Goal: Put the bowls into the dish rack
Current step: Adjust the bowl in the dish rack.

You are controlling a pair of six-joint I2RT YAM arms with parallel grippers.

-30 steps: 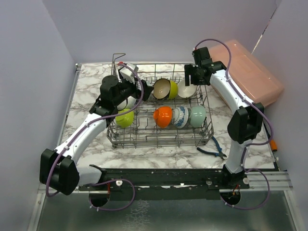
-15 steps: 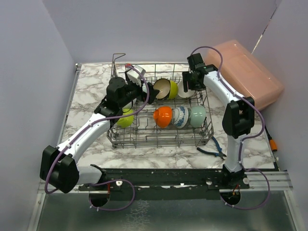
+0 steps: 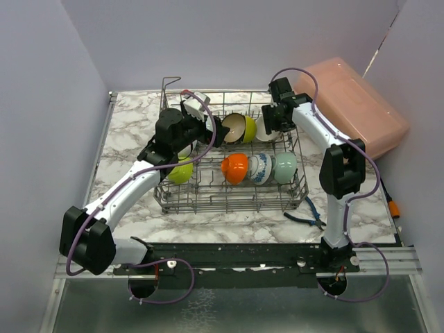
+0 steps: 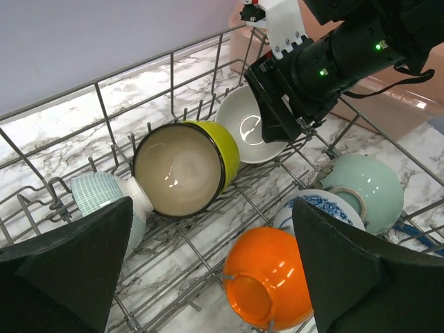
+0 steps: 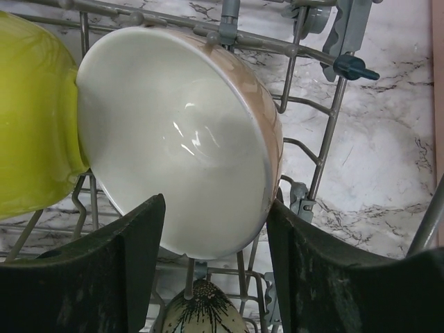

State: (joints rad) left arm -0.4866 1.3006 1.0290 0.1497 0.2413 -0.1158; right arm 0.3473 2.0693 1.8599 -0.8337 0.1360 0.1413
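**Overhead view.** The dish rack [image 3: 229,198] sits in the middle of the marbled desk [image 3: 128,135], with one raised loop at its far left corner.
- Front row, left to right: lime green bowl [image 3: 179,171]; then, well apart from it, orange bowl [image 3: 236,167], blue-patterned bowl [image 3: 260,168] and mint green bowl [image 3: 285,166]. The last three stand on edge, packed one against the next.
- Back row: yellow-green bowl [image 3: 238,128], tipped on its side with its pale inside facing left, and the beige bowl [image 5: 180,139] just to its right.

**Left wrist view.** The left claw [image 3: 211,132] hovers above the rack's left half. It is released: the jaws stand wide apart with nothing between them. A checked bowl [image 4: 104,201] lies on its side at the rack's left, right beside the yellow-green bowl.

**Right wrist view.** The right claw [image 5: 215,208] is lowered over the beige bowl. One finger is in front of the white inside and the other is just beside the tan outer wall, so the rim lies between the jaws. Whether the fingers press on the bowl cannot be told. The bowl leans on edge among the tines, its rim meeting the yellow-green bowl.

**Surroundings.** A pink box [image 3: 357,104] leans at the desk's far right corner. Pliers [image 3: 305,214] lie on the desk beside the rack's near right corner.
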